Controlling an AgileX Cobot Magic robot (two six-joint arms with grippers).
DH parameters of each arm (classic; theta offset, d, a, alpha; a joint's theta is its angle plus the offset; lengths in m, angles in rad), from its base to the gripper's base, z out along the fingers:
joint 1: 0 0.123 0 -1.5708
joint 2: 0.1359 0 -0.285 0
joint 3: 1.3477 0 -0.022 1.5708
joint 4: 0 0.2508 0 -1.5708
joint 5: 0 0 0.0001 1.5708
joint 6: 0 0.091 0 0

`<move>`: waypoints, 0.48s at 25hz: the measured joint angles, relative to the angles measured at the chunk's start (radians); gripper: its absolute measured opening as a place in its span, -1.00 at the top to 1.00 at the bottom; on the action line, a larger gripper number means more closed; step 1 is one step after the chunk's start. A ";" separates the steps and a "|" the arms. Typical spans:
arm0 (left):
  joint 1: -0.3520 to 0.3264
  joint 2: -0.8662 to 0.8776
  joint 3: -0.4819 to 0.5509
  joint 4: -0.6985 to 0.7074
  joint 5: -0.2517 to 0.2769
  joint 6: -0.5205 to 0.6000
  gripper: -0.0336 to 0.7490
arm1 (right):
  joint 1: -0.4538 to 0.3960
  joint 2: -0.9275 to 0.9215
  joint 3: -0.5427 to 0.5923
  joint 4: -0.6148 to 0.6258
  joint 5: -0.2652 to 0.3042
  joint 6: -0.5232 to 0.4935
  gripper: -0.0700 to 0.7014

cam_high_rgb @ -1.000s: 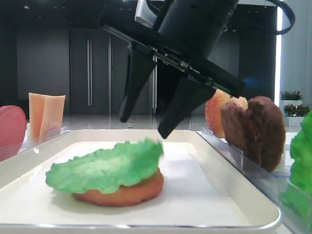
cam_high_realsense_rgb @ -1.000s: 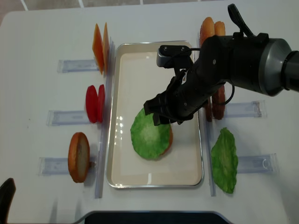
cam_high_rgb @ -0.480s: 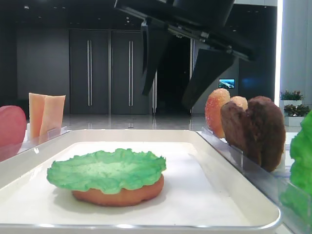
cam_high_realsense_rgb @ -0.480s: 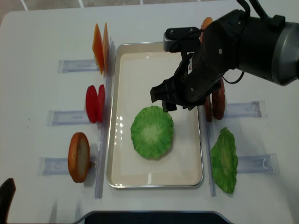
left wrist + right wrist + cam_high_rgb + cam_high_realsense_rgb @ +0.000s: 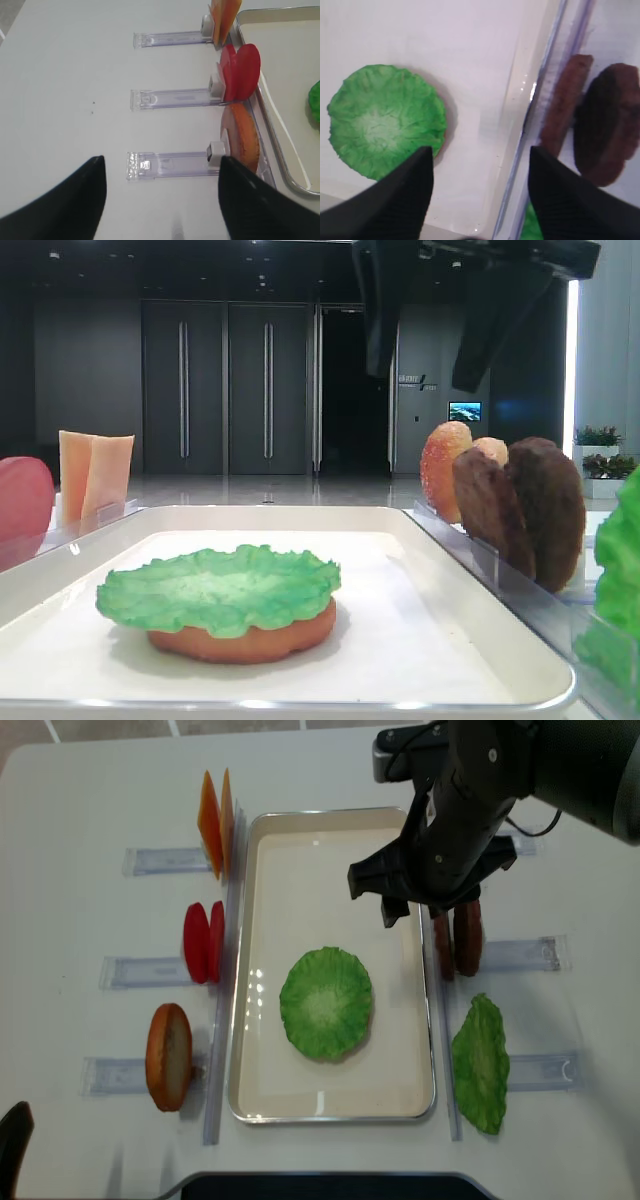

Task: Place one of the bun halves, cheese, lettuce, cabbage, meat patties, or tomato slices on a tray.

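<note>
Near the tray's (image 5: 250, 970) front edge, the lettuce (image 5: 326, 1002) lies flat over a bun half (image 5: 245, 640), unpinned, so a low pass could drag it off. Farther back, the right gripper (image 5: 415, 910) hangs partly open and empty above the right rim beside the meat patties (image 5: 457, 938), which a careless descent might topple. The left gripper (image 5: 160, 200) is mostly open, holding nothing visible.

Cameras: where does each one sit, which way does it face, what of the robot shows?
Exterior high: tray-rim level, looks across the tray; right gripper fingers overhead.
Realsense: overhead, straight down; right arm.
Right wrist: looks down at the lettuce and meat patties; open fingers.
Left wrist: tilted at the tomato slices; left gripper.
Shared: lettuce on a bun half.
</note>
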 joint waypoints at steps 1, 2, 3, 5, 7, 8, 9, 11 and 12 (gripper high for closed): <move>0.000 0.000 0.000 0.000 0.000 0.000 -0.45 | -0.017 0.000 -0.009 -0.002 0.017 -0.002 -0.29; 0.000 0.000 0.000 0.000 0.000 0.000 -0.45 | -0.033 0.000 -0.018 -0.006 0.033 -0.006 -0.29; 0.000 0.000 0.000 0.000 0.000 0.000 -0.45 | -0.051 -0.001 -0.023 -0.007 0.048 -0.011 -0.29; 0.000 0.000 0.000 0.000 0.000 0.000 -0.45 | -0.087 -0.005 -0.024 -0.008 0.071 -0.026 -0.29; 0.000 0.000 0.000 0.000 0.000 0.000 -0.45 | -0.127 -0.009 -0.026 -0.010 0.103 -0.044 -0.29; 0.000 0.000 0.000 0.000 0.000 0.000 -0.45 | -0.148 -0.010 -0.026 -0.012 0.115 -0.055 -0.29; 0.000 0.000 0.000 0.000 0.000 0.000 -0.45 | -0.170 -0.010 -0.026 -0.012 0.127 -0.062 -0.29; 0.000 0.000 0.000 0.000 0.000 0.000 -0.45 | -0.206 -0.010 -0.026 -0.013 0.136 -0.083 -0.29; 0.000 0.000 0.000 0.000 0.000 0.000 -0.45 | -0.232 -0.010 -0.026 -0.013 0.140 -0.099 -0.29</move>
